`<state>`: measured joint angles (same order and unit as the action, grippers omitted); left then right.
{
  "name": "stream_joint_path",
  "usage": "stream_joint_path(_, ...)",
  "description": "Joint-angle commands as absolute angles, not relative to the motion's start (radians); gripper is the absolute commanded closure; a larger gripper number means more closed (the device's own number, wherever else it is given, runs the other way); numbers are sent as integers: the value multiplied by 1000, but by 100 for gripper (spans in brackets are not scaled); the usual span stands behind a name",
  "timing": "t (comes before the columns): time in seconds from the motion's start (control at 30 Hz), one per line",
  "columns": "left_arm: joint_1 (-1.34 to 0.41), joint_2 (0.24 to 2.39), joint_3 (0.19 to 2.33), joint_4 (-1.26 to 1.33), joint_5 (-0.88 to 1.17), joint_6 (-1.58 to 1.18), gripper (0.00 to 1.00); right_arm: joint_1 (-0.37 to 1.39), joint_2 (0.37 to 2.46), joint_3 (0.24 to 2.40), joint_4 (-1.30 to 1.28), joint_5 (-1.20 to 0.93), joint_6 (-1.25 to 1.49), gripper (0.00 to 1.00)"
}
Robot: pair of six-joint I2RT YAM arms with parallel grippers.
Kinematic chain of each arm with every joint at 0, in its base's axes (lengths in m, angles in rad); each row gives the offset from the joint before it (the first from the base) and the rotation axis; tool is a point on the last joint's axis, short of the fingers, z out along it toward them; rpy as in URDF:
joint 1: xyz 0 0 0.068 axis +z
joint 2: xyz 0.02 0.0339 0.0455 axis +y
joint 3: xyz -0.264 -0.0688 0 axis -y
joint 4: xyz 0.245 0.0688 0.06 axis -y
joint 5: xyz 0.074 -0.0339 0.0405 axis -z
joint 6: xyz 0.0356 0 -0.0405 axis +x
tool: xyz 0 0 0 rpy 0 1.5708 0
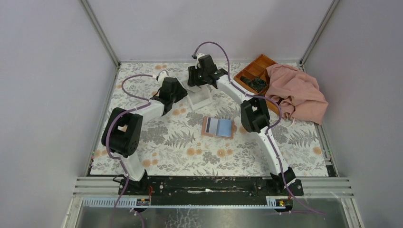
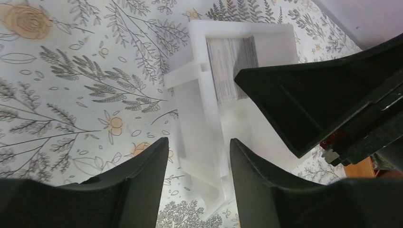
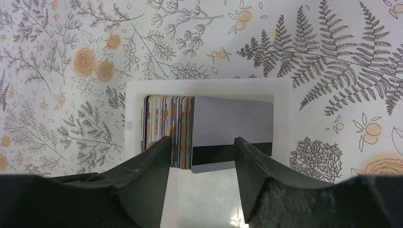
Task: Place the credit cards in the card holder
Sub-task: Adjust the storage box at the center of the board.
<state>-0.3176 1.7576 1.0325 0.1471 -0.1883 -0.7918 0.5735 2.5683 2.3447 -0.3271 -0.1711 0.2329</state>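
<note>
Left gripper: your left gripper has its fingers spread apart with nothing between them. It hangs over one end of the white box.

Right gripper: your right gripper is also released and grasps nothing. Its two fingers stand on either side of the lower edge of the cards in the box. Whether a pad touches the cards is hard to tell from this angle.

Credit cards: a dense stack of credit cards stands on edge inside the white box, packed to one side. One pale card with a dark magnetic stripe leans against the stack, its back facing the right wrist camera.

Card holder: the card holder lies open and flat on the floral tablecloth, near the right arm's elbow and well apart from both grippers. Blue-grey card faces seem to lie on it, though the overhead view is too small to count them.

Far right corner: an orange tray holds some dark items, and a pink cloth is draped over part of it.
</note>
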Motion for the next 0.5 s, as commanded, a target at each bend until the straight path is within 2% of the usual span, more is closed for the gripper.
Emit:
stream_joint_path(0.0, -306, 1791, 1067, 262, -135, -790, 43, 560, 2498, 2316, -284, -185, 204, 42)
stream_joint_path(0.23, -306, 1840, 1081, 283, -105, -793, 47, 554, 2493, 2324, -283, -194, 196, 42)
stream_joint_path(0.4, -306, 1864, 1079, 291, -90, -796, 59, 554, 2489, 2321, -287, -203, 191, 42)
stream_joint_path(0.47, -307, 1871, 1076, 296, -85, -798, 68, 554, 2485, 2318, -290, -207, 188, 43)
